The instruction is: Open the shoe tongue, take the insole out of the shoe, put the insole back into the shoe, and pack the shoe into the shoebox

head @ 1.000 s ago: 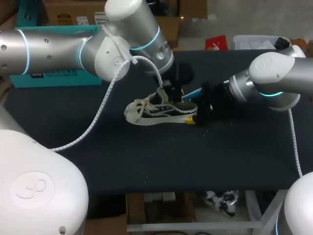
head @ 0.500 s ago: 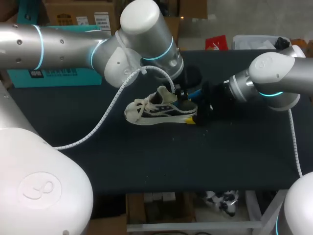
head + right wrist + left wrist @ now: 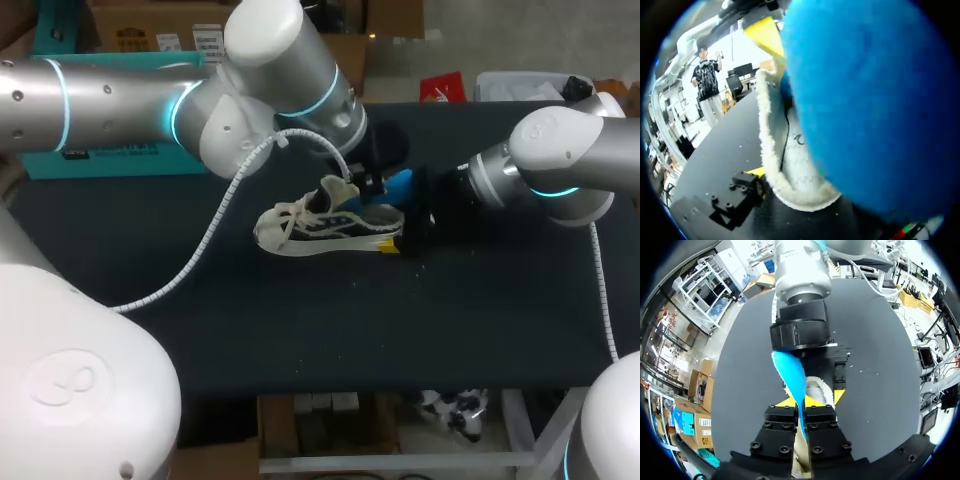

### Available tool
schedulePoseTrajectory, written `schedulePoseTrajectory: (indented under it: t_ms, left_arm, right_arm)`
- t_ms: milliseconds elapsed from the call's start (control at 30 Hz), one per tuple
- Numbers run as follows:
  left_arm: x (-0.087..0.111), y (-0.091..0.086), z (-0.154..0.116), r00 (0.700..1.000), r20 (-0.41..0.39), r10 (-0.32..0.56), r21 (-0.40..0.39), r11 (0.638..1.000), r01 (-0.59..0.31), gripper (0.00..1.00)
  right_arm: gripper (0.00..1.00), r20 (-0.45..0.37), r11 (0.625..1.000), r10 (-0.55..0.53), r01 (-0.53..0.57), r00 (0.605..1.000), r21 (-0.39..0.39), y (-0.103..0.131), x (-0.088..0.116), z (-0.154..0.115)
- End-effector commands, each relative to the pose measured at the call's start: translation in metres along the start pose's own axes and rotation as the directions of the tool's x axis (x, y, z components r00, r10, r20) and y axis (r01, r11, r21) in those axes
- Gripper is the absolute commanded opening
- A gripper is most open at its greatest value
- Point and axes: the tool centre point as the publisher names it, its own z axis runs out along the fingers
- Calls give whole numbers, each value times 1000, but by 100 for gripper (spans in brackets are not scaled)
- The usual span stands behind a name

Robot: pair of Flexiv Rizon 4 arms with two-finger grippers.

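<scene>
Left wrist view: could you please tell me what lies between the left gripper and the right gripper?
The blue insole, pinched in the left gripper, stretches ahead to the right gripper, which clamps the shoe heel; that view shows it.

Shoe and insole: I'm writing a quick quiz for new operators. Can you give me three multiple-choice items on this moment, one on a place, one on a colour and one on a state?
1. Where is the shoe?
A) on the table
B) inside a box
C) lifted into the air

2. What colour is the insole?
A) red
B) blue
C) white

3. How is the left gripper?
A) open, with nothing in it
B) shut on the laces
C) shut on the insole

Answers:
1 A: in the head view the shoe's sole rests on the dark tabletop.
2 B: the insole shows bright blue in every view.
3 C: in the left wrist view both fingers pinch the insole's edge between them.
</scene>
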Motion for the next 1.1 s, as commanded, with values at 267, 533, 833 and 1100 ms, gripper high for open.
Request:
schedulePoseTrajectory:
  t_ms: [267,533,833,1100]
  left_arm:
    - [9,-9,-36,997,-38,63,116,992,-58,0]
    - [6,-14,-56,997,-44,62,196,979,-52,0]
    - [-6,-29,-82,990,-121,77,364,931,-28,0]
    - [-16,-47,-108,964,-202,173,529,848,-41,0]
  right_arm:
    - [0,6,1000,-6,6,1000,11,-2,2,1]
    - [100,20,999,3,-4,1000,42,2,1,-10]
    - [100,47,998,18,-21,999,59,0,6,-26]
    - [100,85,991,51,-61,995,121,-6,15,-58]
